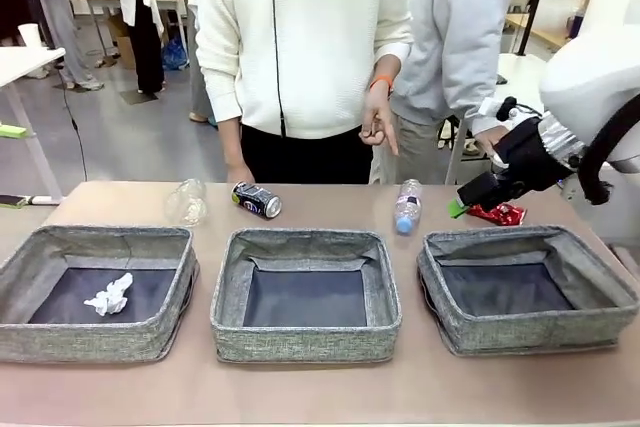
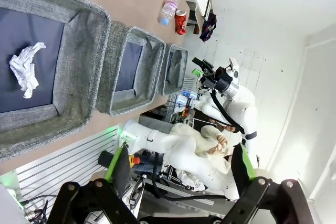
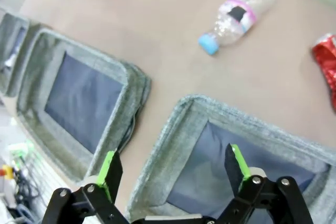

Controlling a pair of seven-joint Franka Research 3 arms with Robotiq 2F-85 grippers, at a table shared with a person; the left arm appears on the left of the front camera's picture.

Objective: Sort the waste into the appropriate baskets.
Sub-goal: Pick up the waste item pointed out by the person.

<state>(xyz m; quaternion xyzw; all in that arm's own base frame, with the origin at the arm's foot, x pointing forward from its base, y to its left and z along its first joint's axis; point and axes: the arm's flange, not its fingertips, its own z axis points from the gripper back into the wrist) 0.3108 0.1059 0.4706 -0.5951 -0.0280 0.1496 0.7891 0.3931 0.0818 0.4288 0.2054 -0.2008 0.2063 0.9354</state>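
You have three grey baskets in a row on the table (image 1: pixel 320 387); all positions below are taken from the middle basket (image 1: pixel 305 342).

Contents: the left basket (image 1: pixel 90 342) holds one crumpled white tissue (image 1: pixel 110 295), lying on its dark lining. The middle basket and the right basket (image 1: pixel 530 332) show bare lining.

Count on the table beyond the baskets:
- Two bottles: the crushed clear bottle (image 1: pixel 186 202) lies beyond and to the left of the middle basket, and the pink-label bottle (image 1: pixel 407 207) beyond its right corner.
- Two cans: the dark blue can (image 1: pixel 257 199) lies just beyond its far left corner, and the crushed red can (image 1: pixel 497 213) well to the right, behind the right basket.

Grippers: the right gripper (image 1: pixel 462 202) hangs right of the middle basket, over the right basket's far rim, just beside the red can. The right wrist view shows its jaws standing apart above that basket. The left gripper (image 2: pixel 178 166) likewise has its jaws wide apart.

View differences: the left wrist view gives you the tissue turned sideways, with the right arm farther off. The front view adds a person's hand (image 1: pixel 378 127) at the far edge.
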